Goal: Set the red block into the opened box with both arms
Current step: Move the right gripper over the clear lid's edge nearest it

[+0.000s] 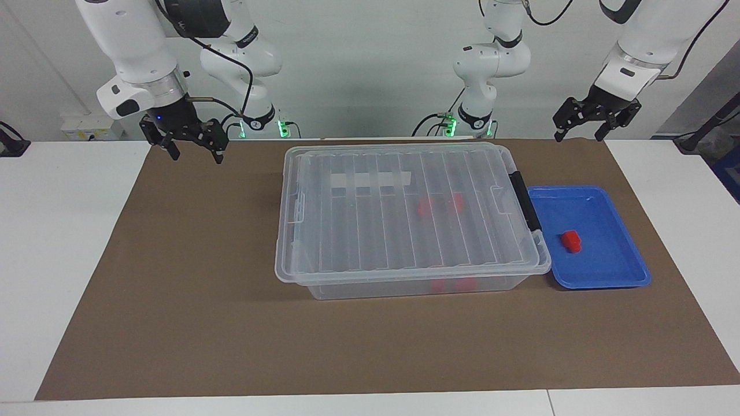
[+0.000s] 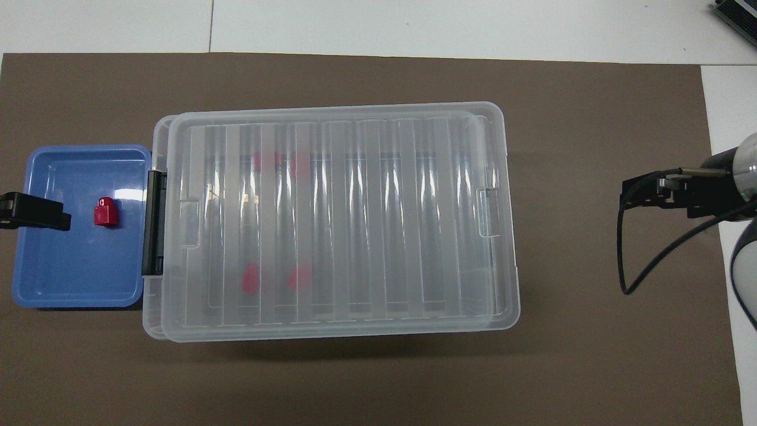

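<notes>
Red block point(image 1: 571, 240): in the blue tray point(image 1: 613, 271), beside the box point(image 1: 404, 225).
Box: lid on; I lift it first.
Left tool point(image 1: 595, 134): fingers apart, empty.
Right tool point(image 1: 191, 149): fingers apart, empty.

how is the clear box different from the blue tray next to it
The box is transparent and deep; the blue tray is opaque and shallow. The box is much larger than the tray. The box has a ribbed lid resting on it; the tray is open-topped. Through the box, several red blocks show blurred; the tray holds one red block in plain sight. Both are rectangular plastic containers standing side by side on the brown mat.
</notes>
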`<state>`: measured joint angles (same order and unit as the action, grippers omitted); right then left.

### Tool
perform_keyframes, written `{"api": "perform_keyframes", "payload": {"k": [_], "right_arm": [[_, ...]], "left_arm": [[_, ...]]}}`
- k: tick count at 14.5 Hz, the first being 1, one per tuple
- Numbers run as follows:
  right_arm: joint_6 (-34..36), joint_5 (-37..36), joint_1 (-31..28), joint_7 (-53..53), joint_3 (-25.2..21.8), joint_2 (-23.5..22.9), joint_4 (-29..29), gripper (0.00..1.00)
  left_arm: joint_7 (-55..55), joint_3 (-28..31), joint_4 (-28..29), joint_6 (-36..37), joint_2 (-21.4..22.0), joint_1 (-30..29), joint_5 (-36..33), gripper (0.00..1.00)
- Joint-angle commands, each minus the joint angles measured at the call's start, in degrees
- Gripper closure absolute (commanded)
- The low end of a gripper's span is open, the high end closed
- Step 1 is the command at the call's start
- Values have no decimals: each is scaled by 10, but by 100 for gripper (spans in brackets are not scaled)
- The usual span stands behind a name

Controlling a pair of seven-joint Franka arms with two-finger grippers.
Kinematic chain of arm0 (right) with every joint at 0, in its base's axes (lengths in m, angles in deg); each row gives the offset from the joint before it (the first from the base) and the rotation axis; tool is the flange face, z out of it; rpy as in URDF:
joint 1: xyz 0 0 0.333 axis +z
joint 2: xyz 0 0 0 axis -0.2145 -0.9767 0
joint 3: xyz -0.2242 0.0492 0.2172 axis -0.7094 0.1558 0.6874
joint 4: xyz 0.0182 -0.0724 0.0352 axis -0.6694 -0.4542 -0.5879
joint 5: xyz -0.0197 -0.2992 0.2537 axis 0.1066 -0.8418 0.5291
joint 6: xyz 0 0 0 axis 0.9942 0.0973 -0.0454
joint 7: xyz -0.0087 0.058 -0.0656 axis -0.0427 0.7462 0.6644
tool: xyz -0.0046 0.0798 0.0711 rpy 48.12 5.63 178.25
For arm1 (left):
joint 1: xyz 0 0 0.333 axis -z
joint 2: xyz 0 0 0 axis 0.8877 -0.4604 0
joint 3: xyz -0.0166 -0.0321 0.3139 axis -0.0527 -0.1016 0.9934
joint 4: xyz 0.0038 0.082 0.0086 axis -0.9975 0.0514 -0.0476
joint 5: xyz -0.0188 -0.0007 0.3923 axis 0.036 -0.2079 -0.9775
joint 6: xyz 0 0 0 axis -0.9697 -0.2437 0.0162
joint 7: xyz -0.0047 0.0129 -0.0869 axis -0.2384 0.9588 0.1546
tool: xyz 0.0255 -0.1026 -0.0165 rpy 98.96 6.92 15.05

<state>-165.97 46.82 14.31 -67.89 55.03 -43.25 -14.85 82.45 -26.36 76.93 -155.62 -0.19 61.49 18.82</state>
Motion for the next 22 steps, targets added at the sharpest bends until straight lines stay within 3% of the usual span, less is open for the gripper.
{"api": "perform_keyframes", "payload": {"k": [1, 5, 6, 7, 8, 17, 22], "right_arm": [[-14, -4, -2, -11, 2, 16, -18, 0], [-13, -4, 0, -11, 5, 15, -15, 4], [-13, -2, 1, -9, 6, 14, -15, 18], [-13, 2, 3, -5, 6, 14, -16, 61], [-15, 2, 8, -5, 6, 14, -15, 98], [-96, 1, 110, 97, 6, -17, -45, 100], [-152, -4, 135, 117, 6, -50, -64, 100]], "left_arm": [[-9, -1, 8, -1, 10, -5, 2, 0], [-9, -1, 8, -1, 10, -5, 2, 0], [-9, -1, 8, -1, 10, -5, 2, 0], [-9, -1, 8, -1, 10, -5, 2, 0], [-8, -1, 8, -1, 10, -5, 3, 0], [-9, -1, 8, -1, 10, -5, 2, 0], [-8, -1, 8, -1, 10, -5, 2, 0]]}}
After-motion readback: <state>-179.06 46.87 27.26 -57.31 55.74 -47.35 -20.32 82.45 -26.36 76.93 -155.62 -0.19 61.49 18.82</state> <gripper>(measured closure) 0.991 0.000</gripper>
